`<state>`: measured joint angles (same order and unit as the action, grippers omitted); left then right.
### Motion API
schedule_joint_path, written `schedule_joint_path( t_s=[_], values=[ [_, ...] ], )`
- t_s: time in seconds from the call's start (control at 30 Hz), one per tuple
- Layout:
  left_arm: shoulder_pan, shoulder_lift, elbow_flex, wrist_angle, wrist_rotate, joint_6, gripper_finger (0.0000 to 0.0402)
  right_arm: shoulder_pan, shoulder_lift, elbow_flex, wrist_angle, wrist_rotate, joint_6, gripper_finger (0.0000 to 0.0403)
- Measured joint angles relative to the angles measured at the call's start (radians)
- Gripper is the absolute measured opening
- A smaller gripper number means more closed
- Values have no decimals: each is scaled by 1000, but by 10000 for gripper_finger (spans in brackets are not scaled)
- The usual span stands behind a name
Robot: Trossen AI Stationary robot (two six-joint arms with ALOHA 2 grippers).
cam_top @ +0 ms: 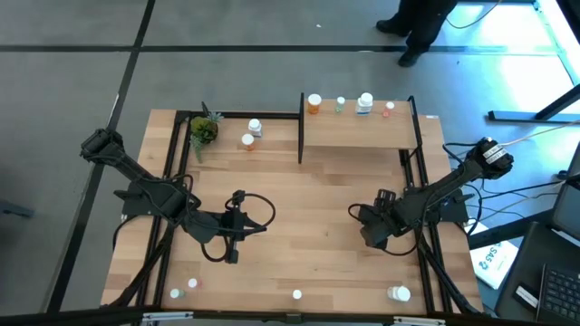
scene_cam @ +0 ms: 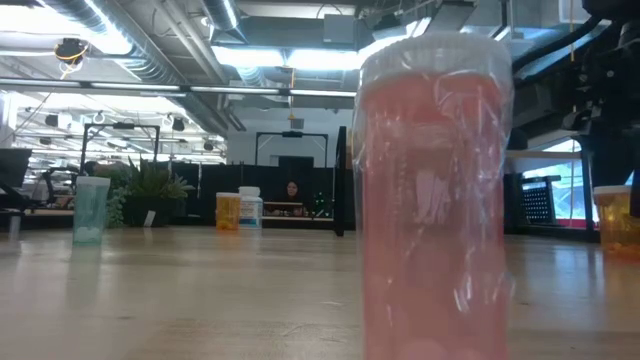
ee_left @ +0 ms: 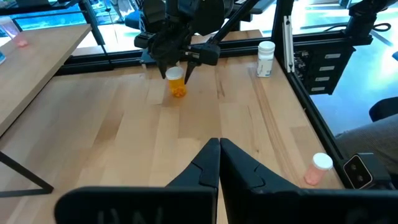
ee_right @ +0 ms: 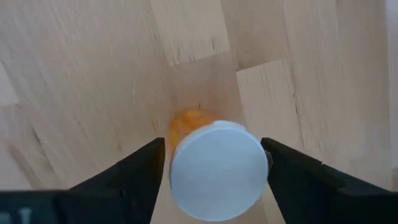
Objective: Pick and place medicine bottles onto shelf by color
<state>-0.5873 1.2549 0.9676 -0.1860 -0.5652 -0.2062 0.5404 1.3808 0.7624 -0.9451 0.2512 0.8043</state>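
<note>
An orange medicine bottle (ee_right: 217, 168) with a white cap (ee_left: 175, 73) stands upright on its base on the tabletop. My right gripper (ee_right: 214, 162) points down over it, open. Its two fingers stand close on either side of the cap, and a thin gap shows beside one finger (ee_right: 146, 168). In the high view this gripper (cam_top: 373, 234) hides the bottle. My left gripper (ee_left: 219, 146) is shut on nothing and hovers above the table's middle left (cam_top: 258, 228). The shelf (cam_top: 358, 134) at the far right carries orange (cam_top: 314, 103), green (cam_top: 341, 105) and white (cam_top: 364, 101) bottles along its far edge.
A potted plant (cam_top: 204, 131), a white bottle (cam_top: 255, 127) and an orange bottle (cam_top: 247, 140) stand far left. Green (cam_top: 177, 293), pink (cam_top: 192, 284) and white (cam_top: 399, 292) bottles stand near the front edge. A pink bottle (scene_cam: 430, 200) fills the low view. A person (cam_top: 421, 27) stands beyond the table.
</note>
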Motion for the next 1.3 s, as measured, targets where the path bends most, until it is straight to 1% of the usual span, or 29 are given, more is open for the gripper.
schedule_joint_path(
  t_s=[0.3,0.37,0.6,0.9,1.13,1.3],
  values=[
    [0,0,0,0,0,0,0,0,0,0,1,0,3,214],
    [0,0,0,0,0,0,0,0,0,0,1,0,5,208],
    [0,0,0,0,0,0,0,0,0,0,29,-9,46,217],
    [0,0,0,0,0,0,0,0,0,9,65,-18,55,212],
    [0,0,0,0,0,0,0,-3,0,84,63,-10,25,215],
    [0,0,0,0,0,0,0,-37,0,164,47,-9,2,216]
  ],
)
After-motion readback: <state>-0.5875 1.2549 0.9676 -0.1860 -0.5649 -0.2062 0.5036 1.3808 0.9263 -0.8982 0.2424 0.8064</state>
